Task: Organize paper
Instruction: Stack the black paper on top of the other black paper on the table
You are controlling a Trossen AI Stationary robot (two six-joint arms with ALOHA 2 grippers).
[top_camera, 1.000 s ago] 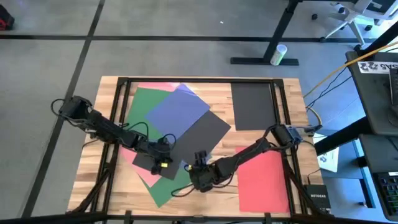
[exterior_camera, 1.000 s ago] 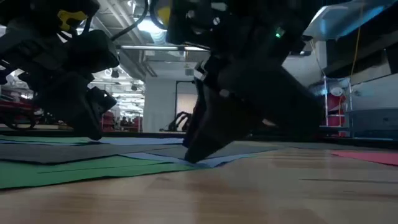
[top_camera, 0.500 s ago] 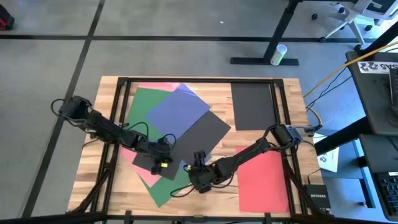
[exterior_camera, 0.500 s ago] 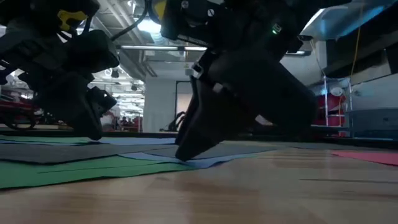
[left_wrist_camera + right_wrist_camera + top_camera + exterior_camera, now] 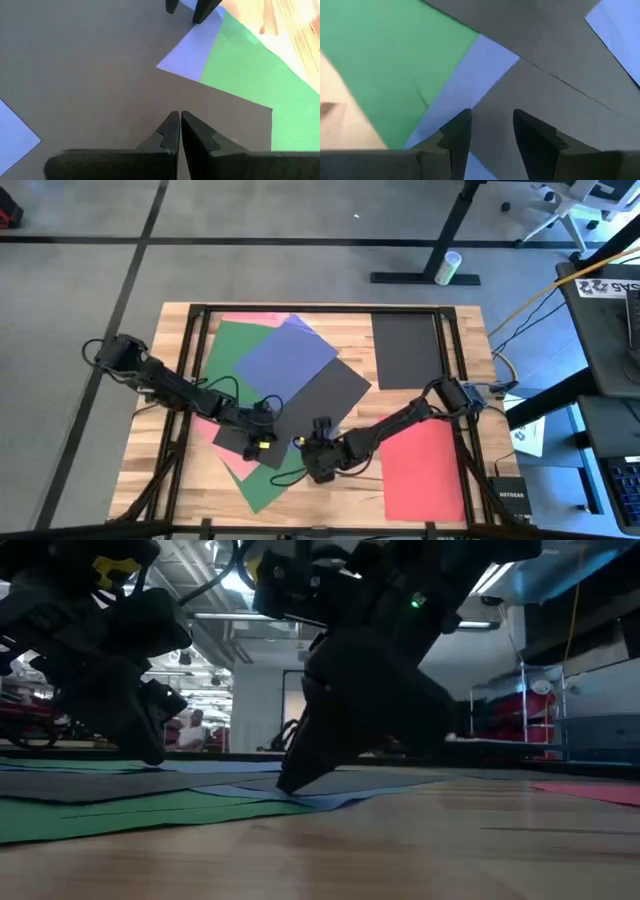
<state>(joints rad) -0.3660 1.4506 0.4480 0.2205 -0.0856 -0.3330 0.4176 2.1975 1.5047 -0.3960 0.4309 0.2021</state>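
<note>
High view: the right gripper (image 5: 316,448) is sliding toward frame left along the lower edge of the fanned pile; half a second back it was sitting slightly lower and more to the right. The left gripper (image 5: 262,434) is staying put at lower centre-left, pressing on a black sheet (image 5: 325,392). The paper is lying across the table (image 5: 470,330): a green sheet (image 5: 232,350), a blue sheet (image 5: 290,352) and the black one overlapping in a skewed heap at centre, pink (image 5: 240,318) peeking out at the heap's top edge, a second black sheet (image 5: 408,348) squared off alone at upper right, a red sheet (image 5: 425,470) at lower right. Judgement: the heap is not yet being sorted; the right arm seems to be working a corner loose.

Low view: the right gripper's dark bulk is now leaning further to frame left than before, its tip touching down where a blue edge is lifting off the green. A person is showing far back in the room at left.

Left wrist view: the left gripper's fingers (image 5: 170,131) are pressed together, holding nothing, their tips resting on black paper; blue and green corners are showing at upper right.

Right wrist view: the right gripper's fingers (image 5: 456,135) are standing apart with a clear gap, gripping nothing, straddling the line where the black edge is overlapping a blue corner, green at upper left.
</note>
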